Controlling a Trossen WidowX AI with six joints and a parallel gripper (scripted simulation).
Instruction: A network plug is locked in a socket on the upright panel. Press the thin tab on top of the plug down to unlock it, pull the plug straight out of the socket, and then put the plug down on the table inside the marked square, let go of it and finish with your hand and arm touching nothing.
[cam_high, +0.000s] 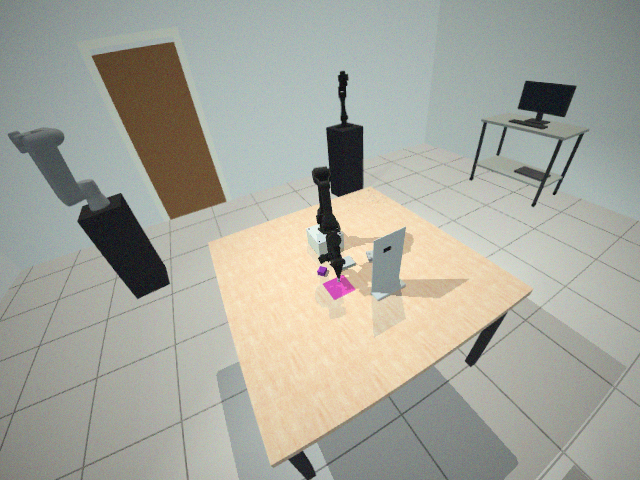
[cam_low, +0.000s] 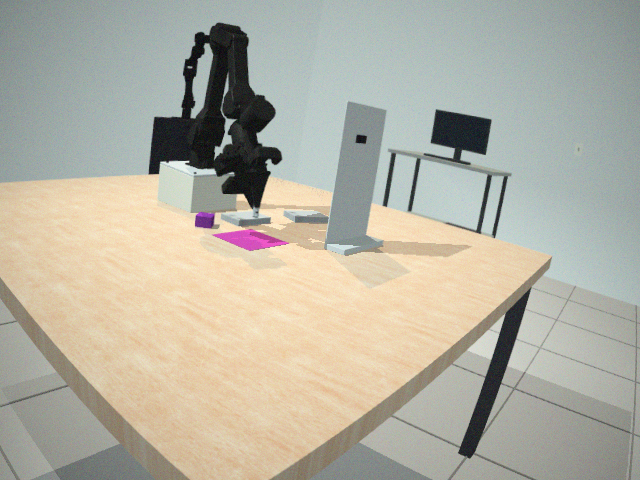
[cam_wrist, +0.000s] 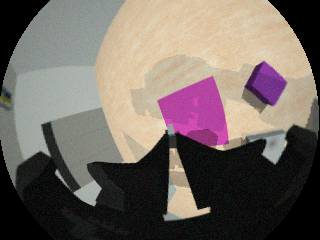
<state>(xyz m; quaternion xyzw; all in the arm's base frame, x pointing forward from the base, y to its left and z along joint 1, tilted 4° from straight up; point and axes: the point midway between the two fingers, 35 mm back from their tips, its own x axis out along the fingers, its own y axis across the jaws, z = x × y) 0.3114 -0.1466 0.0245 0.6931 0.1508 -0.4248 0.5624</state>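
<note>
My gripper (cam_high: 339, 277) (cam_low: 255, 207) (cam_wrist: 171, 136) points down and is shut on the small pale plug (cam_low: 255, 212) (cam_wrist: 171, 128), which sticks out below the fingertips. The fingers hide most of the plug, and its tab cannot be made out. The gripper is low, by the back edge of the magenta marked square (cam_high: 336, 292) (cam_low: 248, 239) (cam_wrist: 192, 102); the exact height is hard to tell. The grey upright panel (cam_high: 387, 271) (cam_low: 354, 180) stands to the right in the top and exterior views. Its dark socket (cam_high: 387, 249) (cam_low: 360, 138) is empty.
A purple cube (cam_high: 322, 270) (cam_low: 204, 220) (cam_wrist: 265, 84) lies beside the square. A flat grey block (cam_high: 348, 262) (cam_low: 245, 220) (cam_wrist: 274, 146) lies behind the square, and another flat block (cam_high: 369, 255) (cam_low: 305, 216) nearer the panel. The arm stands on a white box (cam_high: 316, 241) (cam_low: 175, 191).
</note>
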